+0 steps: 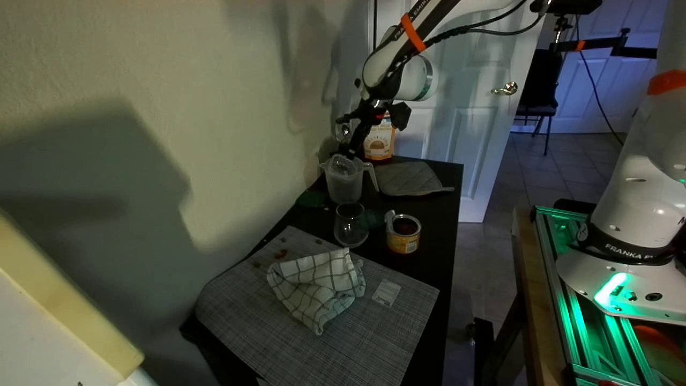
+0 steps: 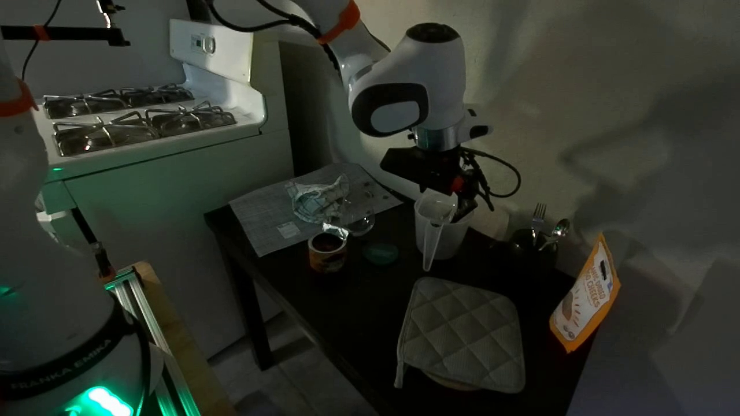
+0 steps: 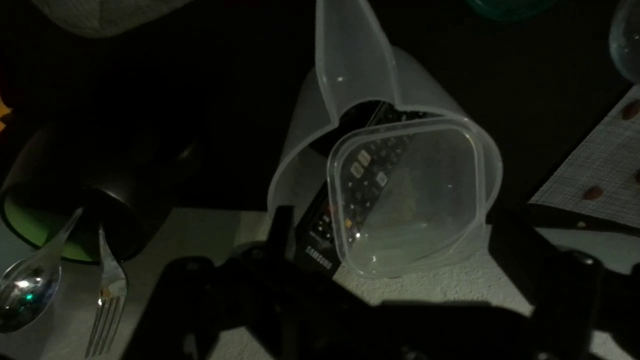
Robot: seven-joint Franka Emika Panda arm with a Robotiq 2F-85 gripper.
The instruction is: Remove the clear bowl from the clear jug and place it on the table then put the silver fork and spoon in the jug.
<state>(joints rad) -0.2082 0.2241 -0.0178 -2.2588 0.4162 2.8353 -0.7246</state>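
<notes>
The clear bowl, squarish with rounded corners, sits tilted in the mouth of the clear jug, and a Samsung remote control slants down inside the same jug, some of its buttons showing through the bowl. The gripper is at the mouth with its jaws spread wide, a finger to either side of the bowl, the remote control visible between the bowl and one of them. The light is dim here, so I can't say how deep the bowl rests or whether a finger brushes it. Near the jug on the dark table, a silver fork and a spoon stand handle-down in a dark cup with a green inside. An orange-and-white pouch stands close by, and a quilted potholder lies near the jug's handle. In both exterior views an opened can with its lid bent up, a stemless glass and a green disc are on the table; past them a checked cloth lies bunched on a grey placemat.
</notes>
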